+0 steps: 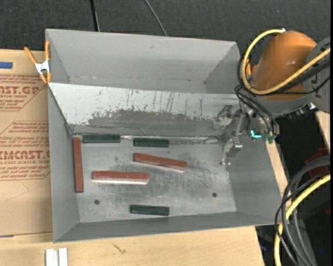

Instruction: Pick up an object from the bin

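Grey bin point(60, 170), seen from above, with six short bars lying flat on its scratched floor. At the right end, the claw point(231, 143), down inside the bin, close to the foot of the back wall and just beside the right slope, over bare metal. Width of the claw: cannot tell, too tangled with its own metal parts to judge. Apart from every bar. Above it, an orange cover point(283, 60) on the wrist, ringed by yellow cables point(245, 62), on the arm coming in from the right.

Nearest to the claw: the slanted brown bar point(159, 161), mid-floor, well to the left, its right end a little lower in the view than its left. Just above that, along the foot of the back wall, the middle green bar point(151, 143), dark and level. Further left on the same line, the left green bar point(101, 139), its left end near the top of the long brown bar point(77, 164); whether touching, cannot tell. That long one along the left wall, running front to back. Below and left of the slanted one, the level brown bar point(120, 177), pale along its lower edge. Alone near the front wall, the front green bar point(149, 210)
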`<action>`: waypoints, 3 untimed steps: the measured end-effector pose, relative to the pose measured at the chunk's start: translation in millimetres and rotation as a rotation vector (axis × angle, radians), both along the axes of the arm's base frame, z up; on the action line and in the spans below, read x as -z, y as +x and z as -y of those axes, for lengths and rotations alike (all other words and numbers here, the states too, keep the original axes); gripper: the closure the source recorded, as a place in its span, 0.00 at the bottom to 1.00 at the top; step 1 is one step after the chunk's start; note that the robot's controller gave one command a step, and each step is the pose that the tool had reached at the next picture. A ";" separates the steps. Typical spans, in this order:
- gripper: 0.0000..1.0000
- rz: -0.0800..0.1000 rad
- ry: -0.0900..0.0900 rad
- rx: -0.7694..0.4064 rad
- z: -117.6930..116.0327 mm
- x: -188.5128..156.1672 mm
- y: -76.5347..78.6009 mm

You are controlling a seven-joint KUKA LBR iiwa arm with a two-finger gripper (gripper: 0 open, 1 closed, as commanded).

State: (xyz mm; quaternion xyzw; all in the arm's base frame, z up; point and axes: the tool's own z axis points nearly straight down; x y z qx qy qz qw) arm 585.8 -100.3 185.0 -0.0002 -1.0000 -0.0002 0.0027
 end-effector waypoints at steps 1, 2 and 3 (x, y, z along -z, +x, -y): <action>0.00 0.007 -0.001 -0.001 -0.3 -4.3 1.8; 1.00 0.006 -0.001 -0.078 -71.2 108.6 -20.5; 1.00 0.006 -0.001 -0.078 -71.3 108.6 -20.5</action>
